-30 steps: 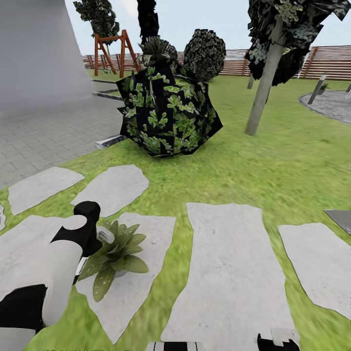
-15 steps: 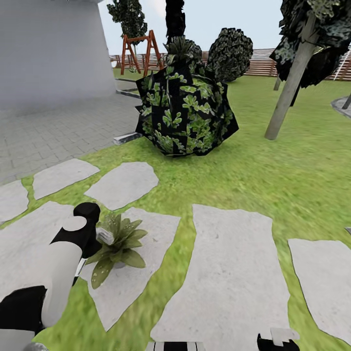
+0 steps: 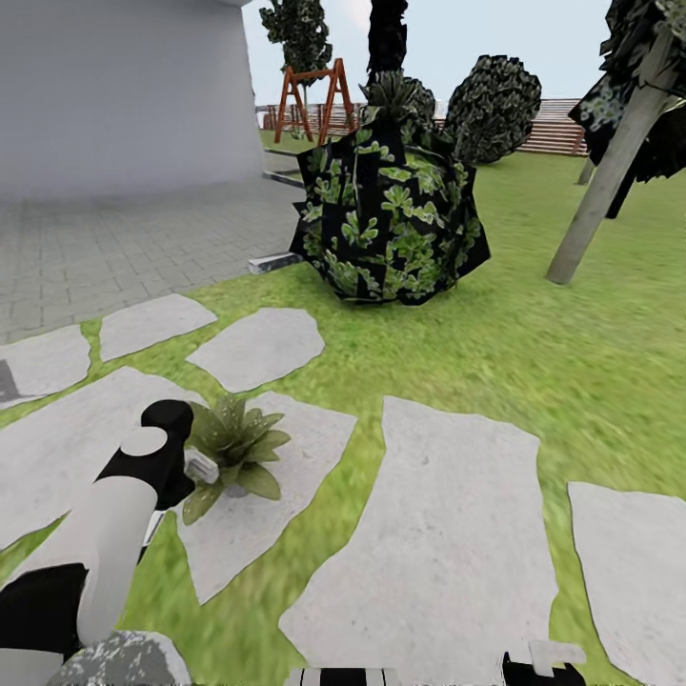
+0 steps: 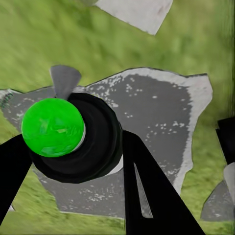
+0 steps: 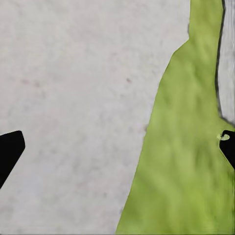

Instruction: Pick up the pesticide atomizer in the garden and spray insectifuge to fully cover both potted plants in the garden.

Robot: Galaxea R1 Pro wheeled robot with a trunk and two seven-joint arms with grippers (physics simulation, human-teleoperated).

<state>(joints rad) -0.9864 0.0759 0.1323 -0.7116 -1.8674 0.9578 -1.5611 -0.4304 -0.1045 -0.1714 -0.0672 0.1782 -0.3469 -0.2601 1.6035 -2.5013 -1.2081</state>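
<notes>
Lawn [image 3: 534, 343] showing bright yellow-green, mottled. Stepping stones [image 3: 448, 534] pale grey, faintly speckled, lying in the lawn. Potted plant [image 3: 232, 446] showing mid-green pointed leaves with pale flecks, on one stone. Beyond the potted plant, big bush [image 3: 391, 224] near-black with patches of light green leaf print. Paving [image 3: 114, 248] beside the bush grey, in a brick pattern; wall [image 3: 114, 95] plain pale grey. Swing frame [image 3: 310, 95] red-brown; fence [image 3: 548, 133] brown slats. Left arm [image 3: 114, 514] white with black joints. Left hand [image 4: 73, 161] showing black fingers around a black object with a bright green disc [image 4: 51, 127].
</notes>
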